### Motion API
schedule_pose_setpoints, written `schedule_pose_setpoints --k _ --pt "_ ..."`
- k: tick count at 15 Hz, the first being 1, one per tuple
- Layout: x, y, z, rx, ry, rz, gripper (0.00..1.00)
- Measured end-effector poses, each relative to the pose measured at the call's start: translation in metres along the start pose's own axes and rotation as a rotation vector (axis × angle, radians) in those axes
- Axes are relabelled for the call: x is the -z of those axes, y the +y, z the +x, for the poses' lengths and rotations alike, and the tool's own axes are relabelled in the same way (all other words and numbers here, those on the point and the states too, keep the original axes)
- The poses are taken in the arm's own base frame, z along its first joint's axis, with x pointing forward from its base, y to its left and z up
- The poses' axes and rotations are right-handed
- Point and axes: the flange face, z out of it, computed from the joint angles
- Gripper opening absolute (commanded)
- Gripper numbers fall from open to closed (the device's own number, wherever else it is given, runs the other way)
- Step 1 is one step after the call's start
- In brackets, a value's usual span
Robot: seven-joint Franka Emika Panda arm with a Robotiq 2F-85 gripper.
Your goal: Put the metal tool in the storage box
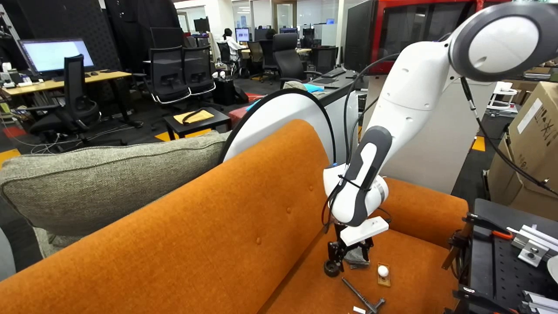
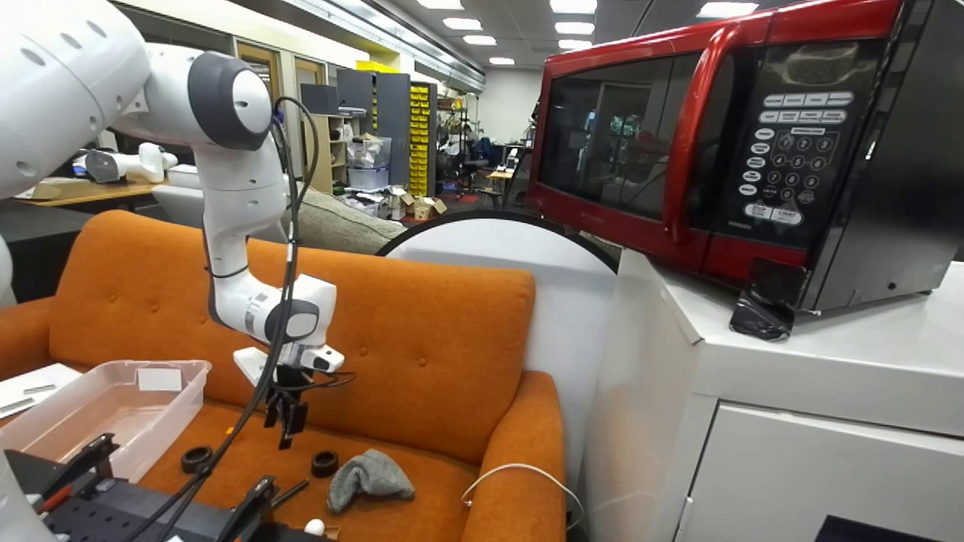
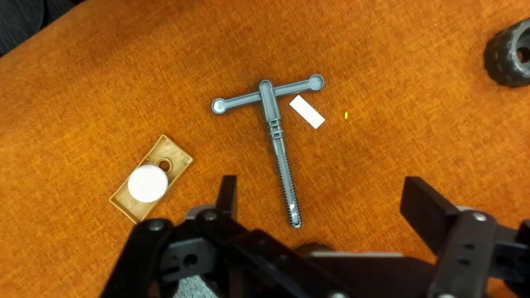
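The metal tool, a grey T-shaped piece with a toothed shaft [image 3: 286, 178], lies flat on the orange sofa seat. It also shows in both exterior views [image 1: 358, 293] [image 2: 290, 494], partly hidden in the latter behind black table hardware. My gripper [image 3: 323, 196] is open and empty above the seat, its fingers wide apart; it also shows in both exterior views [image 1: 351, 255] [image 2: 288, 425]. In the wrist view the toothed end appears between the fingers, nearer the left one. The storage box, a clear plastic bin [image 2: 167, 436], stands on the sofa; it is out of view elsewhere.
A white ball [image 3: 148, 183] sits on a small golden tray [image 3: 176, 159]. A white strip [image 3: 307, 111] lies beside the tool. Dark rings [image 2: 324, 464] [image 2: 196, 459] and a grey cloth [image 2: 369, 479] are on the seat. A black table [image 1: 505, 261] borders the sofa; its backrest [image 2: 414, 324] rises behind.
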Motion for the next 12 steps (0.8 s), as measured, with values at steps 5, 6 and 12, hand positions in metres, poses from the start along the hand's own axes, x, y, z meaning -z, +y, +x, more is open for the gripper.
schedule_pose_setpoints --k 5,6,12 --pt "-0.065 0.012 0.019 -0.043 -0.023 -0.010 1.00" --pt "-0.074 0.014 0.021 -0.049 -0.029 -0.011 1.00" --pt "-0.106 0.014 0.033 -0.065 -0.038 -0.010 1.00"
